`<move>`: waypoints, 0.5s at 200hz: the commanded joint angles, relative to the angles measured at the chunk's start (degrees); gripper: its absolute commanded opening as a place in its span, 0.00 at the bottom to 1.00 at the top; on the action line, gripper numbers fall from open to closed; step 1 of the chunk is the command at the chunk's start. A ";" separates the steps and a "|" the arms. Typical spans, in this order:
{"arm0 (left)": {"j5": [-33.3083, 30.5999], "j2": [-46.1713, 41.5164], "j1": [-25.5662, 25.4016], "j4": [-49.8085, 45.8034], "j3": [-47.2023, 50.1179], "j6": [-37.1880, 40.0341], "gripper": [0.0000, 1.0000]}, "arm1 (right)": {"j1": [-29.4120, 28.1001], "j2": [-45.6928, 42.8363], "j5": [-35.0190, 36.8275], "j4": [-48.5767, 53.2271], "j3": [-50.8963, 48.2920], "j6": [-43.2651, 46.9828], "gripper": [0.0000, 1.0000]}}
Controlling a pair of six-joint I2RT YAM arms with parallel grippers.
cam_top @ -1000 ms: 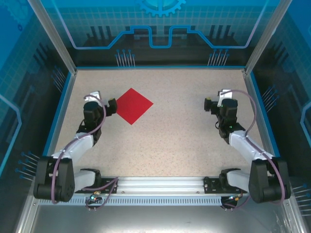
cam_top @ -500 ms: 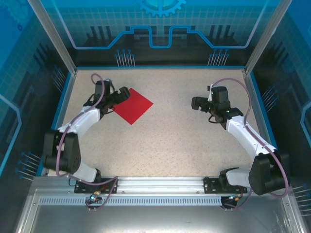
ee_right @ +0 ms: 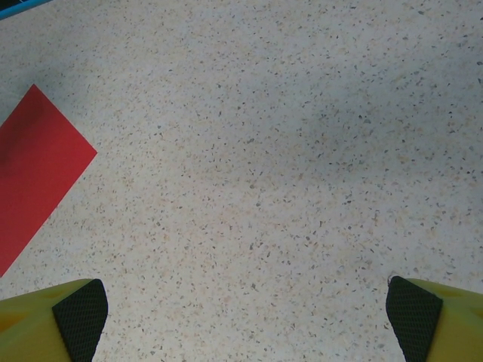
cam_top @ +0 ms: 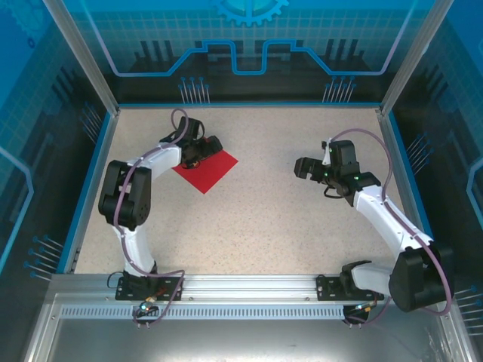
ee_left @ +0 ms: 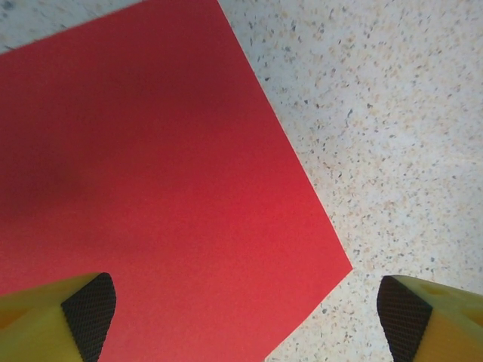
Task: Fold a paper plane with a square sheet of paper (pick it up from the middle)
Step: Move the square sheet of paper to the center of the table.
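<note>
One square sheet of paper (cam_top: 211,170), unfolded

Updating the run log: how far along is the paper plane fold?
Done: nothing; the square sheet of paper lies flat and uncreased on the table. In hand: the left gripper hovers over the sheet, fingers open, gripping nothing; the right gripper is open over bare table. Left: the pickup from the middle and every fold.

The square sheet of paper (cam_top: 207,170), bright red, lies flat, unfolded, corner-on.
</note>
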State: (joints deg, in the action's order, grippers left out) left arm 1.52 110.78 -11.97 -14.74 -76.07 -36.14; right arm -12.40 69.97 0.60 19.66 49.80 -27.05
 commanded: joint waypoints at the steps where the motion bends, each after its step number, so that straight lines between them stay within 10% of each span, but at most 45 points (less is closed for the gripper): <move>1: -1.44 3.13 -1.04 -4.19 -3.51 -0.95 0.93 | -0.69 -0.14 -1.52 1.65 0.03 -0.60 0.99; 100: -1.42 12.31 -1.90 -8.29 -9.53 -0.22 0.91 | -0.63 2.94 -5.91 1.92 3.19 0.59 0.99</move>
State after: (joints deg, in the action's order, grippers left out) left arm -0.58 119.79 -13.37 -19.94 -83.59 -36.10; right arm -12.40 72.88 -3.36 20.14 51.07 -26.96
